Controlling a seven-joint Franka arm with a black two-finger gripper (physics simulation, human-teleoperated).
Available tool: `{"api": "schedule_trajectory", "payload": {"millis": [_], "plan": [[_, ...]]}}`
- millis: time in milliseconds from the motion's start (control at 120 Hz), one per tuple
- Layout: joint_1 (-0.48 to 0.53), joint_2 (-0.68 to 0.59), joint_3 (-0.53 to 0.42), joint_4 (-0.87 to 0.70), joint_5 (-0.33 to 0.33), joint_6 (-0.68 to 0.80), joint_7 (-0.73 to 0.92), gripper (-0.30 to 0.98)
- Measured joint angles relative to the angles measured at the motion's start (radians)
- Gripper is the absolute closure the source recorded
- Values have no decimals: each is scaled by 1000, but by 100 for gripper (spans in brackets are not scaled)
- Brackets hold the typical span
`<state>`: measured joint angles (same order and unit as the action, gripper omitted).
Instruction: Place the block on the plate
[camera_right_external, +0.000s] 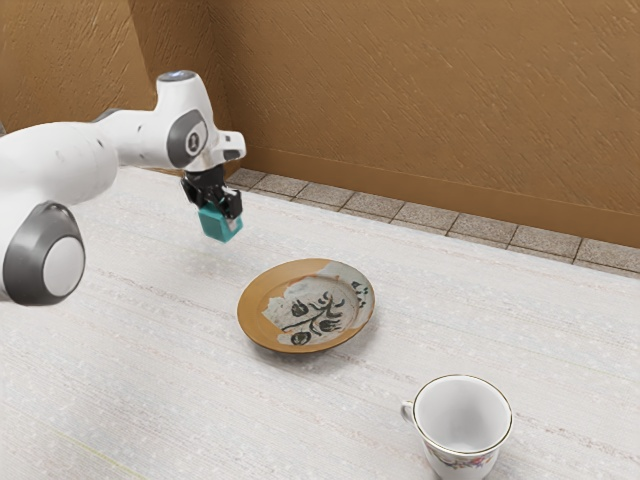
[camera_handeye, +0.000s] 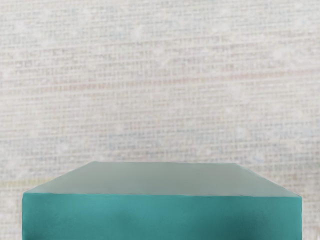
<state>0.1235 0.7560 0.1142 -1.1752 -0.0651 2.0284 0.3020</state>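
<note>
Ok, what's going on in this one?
A robot arm has its jaws closed on a teal block, seemingly held above the table. The block isn't on the plate yet; it is off toward the exterior view's left. A white cup stands nearer the camera, past the plate toward the exterior view's right.

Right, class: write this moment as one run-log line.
gripper: shut on block | block: held away from plate | plate: bare | cup: upright, untouched | placing: not done
</note>
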Motion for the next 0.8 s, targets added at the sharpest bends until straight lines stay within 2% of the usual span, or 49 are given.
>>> {"api": "schedule_trajectory", "payload": {"millis": [100,408,633,800], "plan": [[-40,-66,-28,-57,-2,-18,-2,28],[-110,-146,-135,-213,-6,7,-6,28],[-125,-169,-179,-329,-6,60,-9,28],[-133,-134,-190,-353,-5,88,-10,28]]}}
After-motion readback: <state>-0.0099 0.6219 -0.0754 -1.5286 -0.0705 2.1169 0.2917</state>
